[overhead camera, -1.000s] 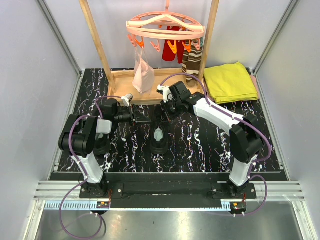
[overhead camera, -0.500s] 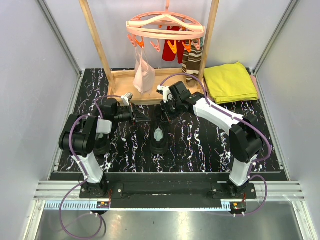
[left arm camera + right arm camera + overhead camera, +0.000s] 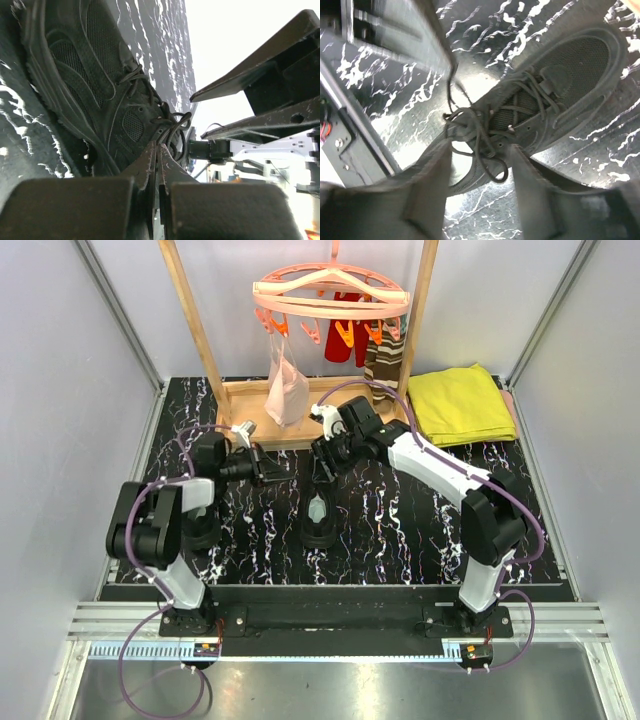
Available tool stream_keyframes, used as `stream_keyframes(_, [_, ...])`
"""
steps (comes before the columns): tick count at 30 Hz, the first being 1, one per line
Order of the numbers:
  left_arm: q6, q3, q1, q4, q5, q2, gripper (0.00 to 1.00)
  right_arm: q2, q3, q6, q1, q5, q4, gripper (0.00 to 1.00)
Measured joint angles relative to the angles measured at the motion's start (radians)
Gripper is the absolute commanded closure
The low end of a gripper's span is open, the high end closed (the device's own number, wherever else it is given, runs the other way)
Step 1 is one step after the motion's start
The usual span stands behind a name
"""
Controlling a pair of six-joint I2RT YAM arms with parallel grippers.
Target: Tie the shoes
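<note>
Your left gripper is retreating toward the table's left edge, clenched, your right gripper hanging released over the shoe.

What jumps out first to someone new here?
One black shoe lies at centre; over its far end the left claw is shut on a lace and the right claw open astride the shoe. Behind, a pink peg hanger hangs in a wooden frame, a yellow cloth at back right.
</note>
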Motion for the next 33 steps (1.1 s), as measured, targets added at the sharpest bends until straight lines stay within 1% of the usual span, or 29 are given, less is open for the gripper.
stream_keyframes(3, [0.120, 0.043, 0.022, -0.158, -0.032, -0.069, 1.00, -0.020, 0.000, -0.040, 0.000, -0.040, -0.001, 0.29])
stream_keyframes(5, [0.211, 0.084, 0.039, -0.277, -0.053, -0.109, 1.00, -0.041, 0.000, -0.073, 0.000, -0.079, -0.001, 0.28])
stream_keyframes(8, [0.289, 0.112, 0.076, -0.379, -0.070, -0.126, 1.00, -0.068, 0.000, -0.134, 0.003, -0.146, 0.005, 0.29])
stream_keyframes(11, [0.320, 0.118, 0.112, -0.462, -0.076, -0.109, 1.00, -0.070, 0.000, -0.197, 0.016, -0.190, 0.029, 0.39])
stream_keyframes(12, [0.325, 0.119, 0.121, -0.483, -0.076, -0.099, 1.00, -0.068, 0.000, -0.228, 0.029, -0.201, 0.039, 0.47])
stream_keyframes(13, [0.329, 0.124, 0.129, -0.507, -0.076, -0.081, 1.00, -0.065, 0.000, -0.261, 0.048, -0.210, 0.055, 0.51])
stream_keyframes(15, [0.337, 0.130, 0.132, -0.536, -0.075, -0.056, 1.00, -0.051, 0.005, -0.317, 0.089, -0.227, 0.082, 0.55])
stream_keyframes(18, [0.360, 0.157, 0.130, -0.587, -0.075, -0.019, 1.00, 0.019, 0.040, -0.395, 0.167, -0.260, 0.129, 0.57])
stream_keyframes(20, [0.371, 0.176, 0.129, -0.610, -0.074, -0.003, 1.00, 0.070, 0.056, -0.434, 0.198, -0.269, 0.151, 0.57])
stream_keyframes(25, [0.393, 0.220, 0.129, -0.631, -0.075, 0.024, 1.00, 0.217, 0.101, -0.492, 0.224, -0.267, 0.169, 0.56])
stream_keyframes(28, [0.401, 0.236, 0.129, -0.633, -0.076, 0.041, 1.00, 0.296, 0.128, -0.502, 0.225, -0.228, 0.183, 0.55])
stream_keyframes(33, [0.407, 0.241, 0.129, -0.636, -0.076, 0.063, 1.00, 0.354, 0.135, -0.505, 0.241, -0.139, 0.196, 0.48])
